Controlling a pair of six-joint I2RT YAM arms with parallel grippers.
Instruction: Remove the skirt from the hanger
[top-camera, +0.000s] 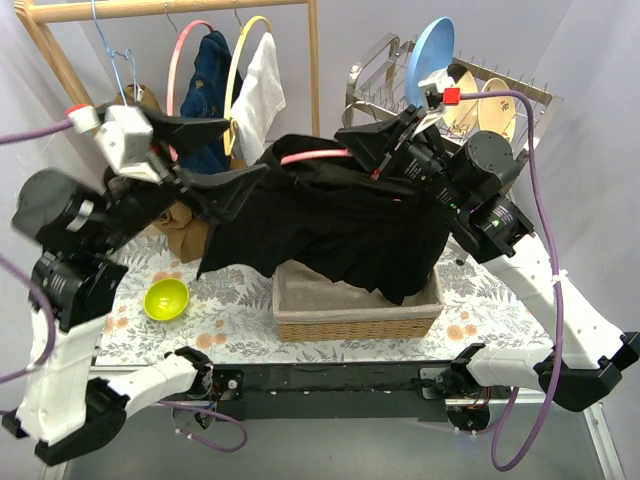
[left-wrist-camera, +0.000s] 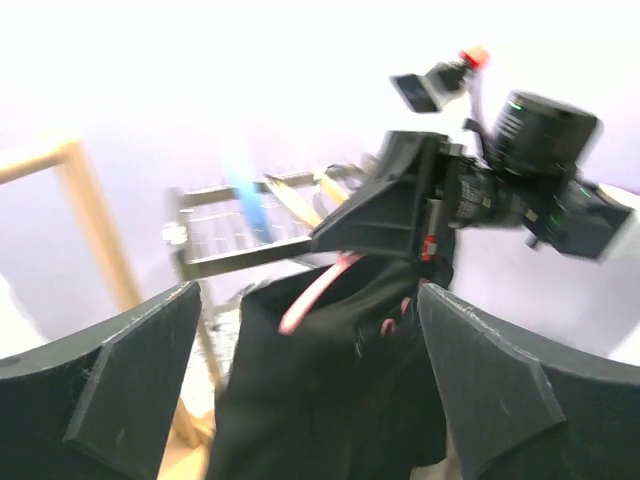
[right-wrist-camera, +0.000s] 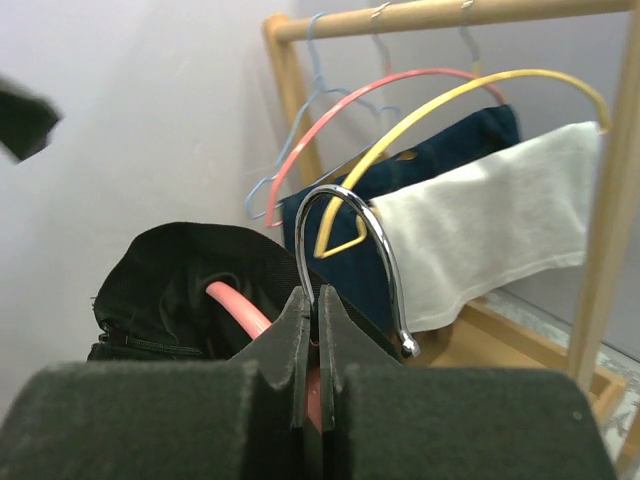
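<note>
The black skirt (top-camera: 330, 225) hangs spread out above the wicker basket, still draped on the pink hanger (top-camera: 315, 155). My right gripper (top-camera: 388, 152) is at the skirt's upper right. In the right wrist view that gripper (right-wrist-camera: 313, 297) is shut on the base of the hanger's chrome hook (right-wrist-camera: 345, 215), with the skirt (right-wrist-camera: 165, 280) bunched over the pink hanger (right-wrist-camera: 232, 305). My left gripper (top-camera: 247, 150) is open at the skirt's left corner, its lower finger clear of the cloth. In the left wrist view the skirt (left-wrist-camera: 330, 400) and the hanger (left-wrist-camera: 315, 295) lie between and beyond the wide-open fingers (left-wrist-camera: 130, 380).
A wicker basket (top-camera: 355, 322) sits under the skirt on the flowered mat. A green bowl (top-camera: 166, 298) lies at its left. Behind stands a wooden rack (top-camera: 200, 8) with a navy garment (top-camera: 208, 85) and a white cloth (top-camera: 262, 90). A dish rack with a blue plate (top-camera: 432, 50) is at back right.
</note>
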